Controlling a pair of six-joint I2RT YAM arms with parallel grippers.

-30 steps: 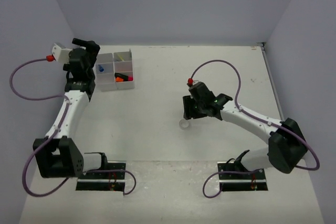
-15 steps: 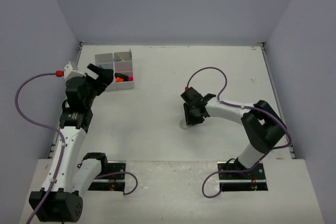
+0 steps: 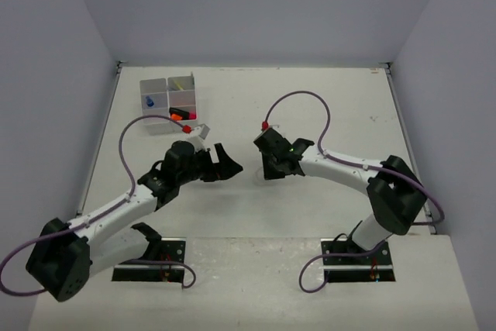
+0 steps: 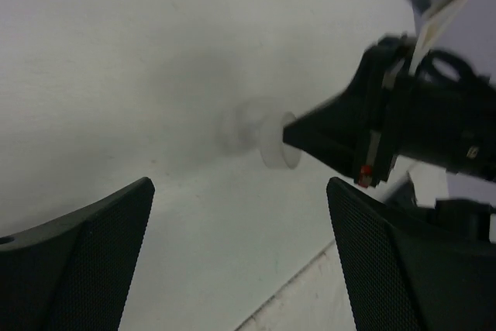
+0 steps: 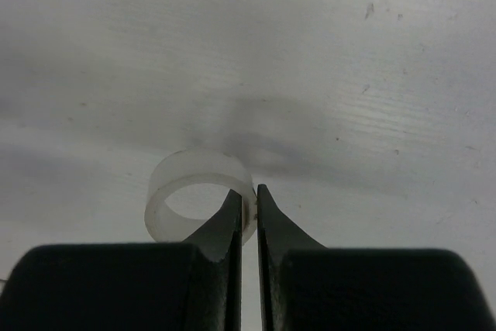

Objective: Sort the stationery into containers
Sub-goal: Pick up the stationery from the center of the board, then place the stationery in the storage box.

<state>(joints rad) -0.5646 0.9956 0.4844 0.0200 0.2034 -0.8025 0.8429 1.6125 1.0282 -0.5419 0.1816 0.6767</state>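
The right gripper [image 5: 249, 191] has its two fingers pressed almost together on the wall of the clear tape ring [image 5: 200, 164], one fingertip inside the loop and one outside; the ring stands out from the fingertips toward 9 o'clock in the right wrist view, its open hole showing the table [image 5: 372, 75] through it. A soft shadow lies on the table at 12 o'clock of the ring (whether the ring touches the surface I cannot tell). In the left wrist view the same ring [image 4: 275, 141] sits at the tip of the right gripper [image 4: 293, 136], which reaches in from 3 o'clock.

Facing it, the left gripper [image 4: 239, 187] has its jaws spread wide and holds nothing; its two black fingers [image 4: 77, 261] frame the ring from either side of that view, well apart from it. From the top camera the right gripper [image 3: 267, 170] hangs near the middle of the table, with the left gripper [image 3: 229, 159] just at its 9 o'clock, the two close but not touching.

The tray [image 3: 164, 131] stands toward 10 o'clock of the table, well apart from both grippers; one compartment holds a blue-capped tube [image 3: 148, 101], another holds highlighters [image 3: 182, 115] with orange and pink ends.
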